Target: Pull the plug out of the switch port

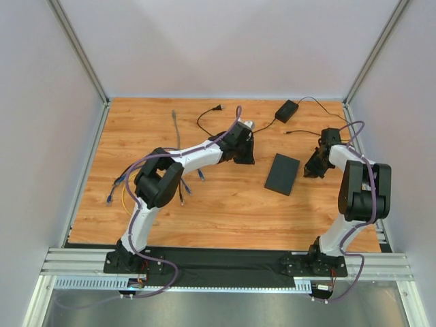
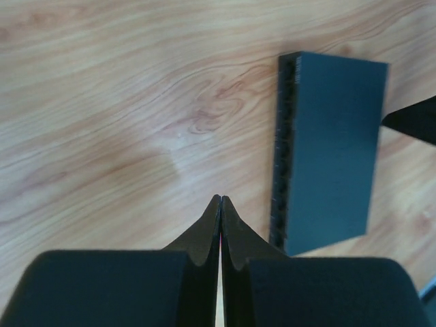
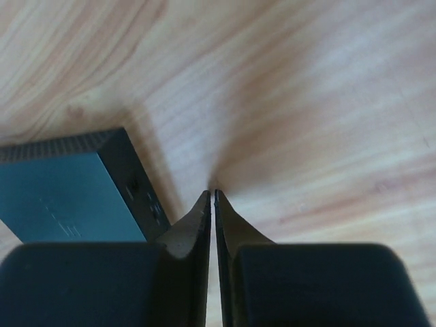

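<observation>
The switch (image 1: 283, 174) is a flat black box lying on the wooden table between my two grippers. My left gripper (image 1: 248, 159) hangs to its left, and my right gripper (image 1: 311, 171) is close by its right edge. In the left wrist view the switch (image 2: 334, 143) lies ahead to the right with its row of ports facing the left gripper (image 2: 220, 199), which is shut on nothing. No plug shows in those ports. In the right wrist view a corner of the switch (image 3: 61, 194) sits left of the right gripper (image 3: 212, 193), also shut and empty, just above the wood.
A small black power adapter (image 1: 287, 110) with a thin black cord lies at the back right. Loose blue cables (image 1: 119, 185) lie at the left under the left arm, and a grey cable (image 1: 176, 126) lies at the back. Grey walls enclose the table.
</observation>
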Controlling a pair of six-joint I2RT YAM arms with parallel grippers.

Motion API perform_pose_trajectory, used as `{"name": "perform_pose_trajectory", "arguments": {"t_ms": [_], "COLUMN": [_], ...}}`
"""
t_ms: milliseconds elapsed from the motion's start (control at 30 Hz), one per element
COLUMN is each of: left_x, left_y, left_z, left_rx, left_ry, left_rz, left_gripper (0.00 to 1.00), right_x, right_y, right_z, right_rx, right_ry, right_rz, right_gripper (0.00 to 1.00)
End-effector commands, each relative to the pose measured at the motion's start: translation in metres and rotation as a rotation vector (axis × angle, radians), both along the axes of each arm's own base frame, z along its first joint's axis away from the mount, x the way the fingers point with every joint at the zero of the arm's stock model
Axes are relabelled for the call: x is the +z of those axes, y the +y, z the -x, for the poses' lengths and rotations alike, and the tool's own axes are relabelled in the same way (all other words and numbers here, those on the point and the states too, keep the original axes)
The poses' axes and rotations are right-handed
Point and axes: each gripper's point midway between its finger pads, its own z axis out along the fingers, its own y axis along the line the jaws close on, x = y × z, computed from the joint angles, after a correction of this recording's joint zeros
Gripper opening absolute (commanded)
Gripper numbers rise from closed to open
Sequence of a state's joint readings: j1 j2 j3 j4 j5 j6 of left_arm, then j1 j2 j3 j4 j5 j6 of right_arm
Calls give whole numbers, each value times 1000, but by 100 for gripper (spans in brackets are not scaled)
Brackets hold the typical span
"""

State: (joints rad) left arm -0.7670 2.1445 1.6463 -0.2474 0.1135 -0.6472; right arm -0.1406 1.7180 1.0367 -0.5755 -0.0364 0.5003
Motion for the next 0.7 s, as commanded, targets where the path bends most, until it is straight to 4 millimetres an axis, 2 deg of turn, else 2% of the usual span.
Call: {"name": "perform_pose_trajectory", "arguments": {"t_ms": [0, 33, 200, 333, 367, 433, 467, 500, 533, 600, 633, 667], "left_x": [-14, -22, -33, -36, -35, -26, -23, -8, -1, 3, 20, 24], "left_y": [-14, -20, -45, -58, -64, -70, -73, -85, -87, -84, -85, -85], "left_z": [9, 9, 30, 66, 77, 91, 96, 106, 110, 114, 112, 112], "left_rx": [-41, -50, -101, -141, -141, -157, -161, -198, -205, -185, -184, -188], "left_ry": [13, 21, 44, 79, 93, 86, 103, 86, 74, 34, -4, -16], "left_rz": [-51, -49, -20, 62, 84, 140, 157, 203, 214, 195, 226, 237], "left_gripper": [0, 0, 0, 0, 0, 0, 0, 0, 0, 0, 0, 0], "right_x": [8, 7, 0, 3, 2, 12, 13, 16, 29, 38, 48, 58], "right_y": [4, 5, 17, 38, 50, 63, 80, 88, 94, 103, 106, 100], "right_z": [-42, -45, -57, -67, -69, -82, -86, -88, -101, -102, -108, -111], "right_rx": [-12, -9, 26, 65, 91, 117, 146, 161, 181, 220, 236, 246], "right_ry": [-105, -105, -100, -114, -113, -142, -144, -142, -172, -161, -180, -201], "right_rz": [-53, -57, -92, -145, -167, -195, -242, -268, -277, -267, -254, -218], "right_gripper": [6, 6, 6, 7, 7, 7, 7, 7, 7, 7, 7, 7]}}
